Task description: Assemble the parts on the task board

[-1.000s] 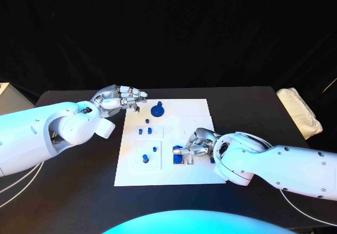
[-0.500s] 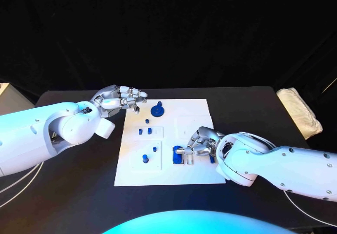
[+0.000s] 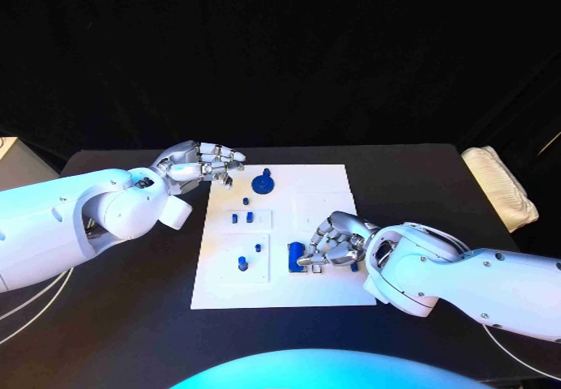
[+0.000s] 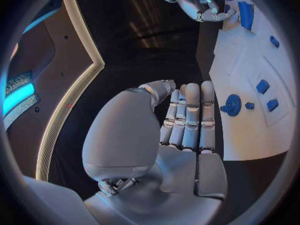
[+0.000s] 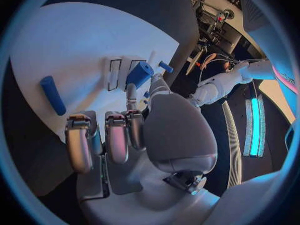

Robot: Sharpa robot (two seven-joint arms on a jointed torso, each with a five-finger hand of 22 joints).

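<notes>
Barely moved over the task board (image 3: pixel 280 235) since a second ago: right hand (image 3: pixel 331 243).
Fingertips at blue block (image 3: pixel 297 257); left hand (image 3: pixel 201 164) hovering, curled, holding nothing.

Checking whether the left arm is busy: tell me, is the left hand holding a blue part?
No. The left hand has its fingers curled in on nothing, beside the task board.

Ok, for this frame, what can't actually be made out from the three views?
- Head view: whether the right hand grips the blue block or just touches it; its fingers cover the contact.
- Right wrist view: the block's seat in the task board, hidden behind the fingers.
- Head view: shapes of the small blue parts, too small.
</notes>
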